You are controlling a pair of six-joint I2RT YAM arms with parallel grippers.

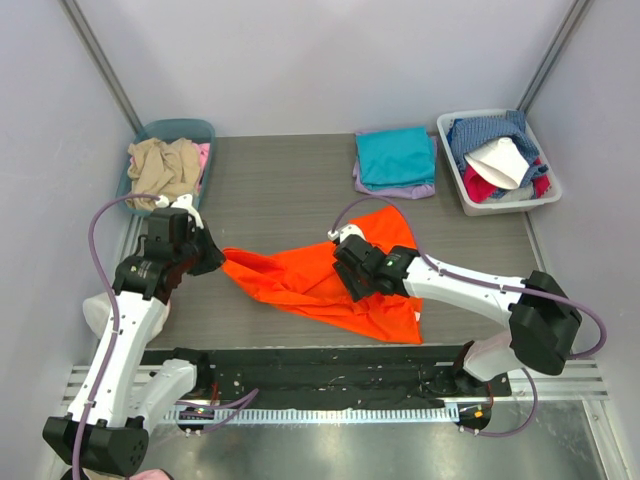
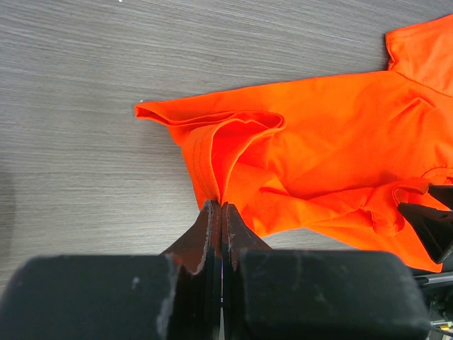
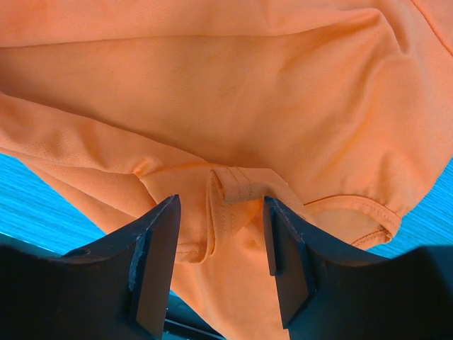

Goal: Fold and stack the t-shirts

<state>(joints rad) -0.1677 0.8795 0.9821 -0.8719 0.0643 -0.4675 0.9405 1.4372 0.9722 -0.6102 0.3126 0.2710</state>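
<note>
My left tool (image 2: 221,210) is clamped on an edge of the light, limp orange shirt (image 1: 290,280), crumpled on the tabletop (image 1: 280,190) between both tools, while my right tool (image 3: 219,209) stands half-open astride a hemmed fold, probably the best hold.

On the grey counter (image 1: 280,190), a teal bin (image 1: 180,126) back left holds beige clothes (image 1: 165,170); a white bin (image 1: 510,206) back right holds mixed laundry (image 1: 490,132).
</note>
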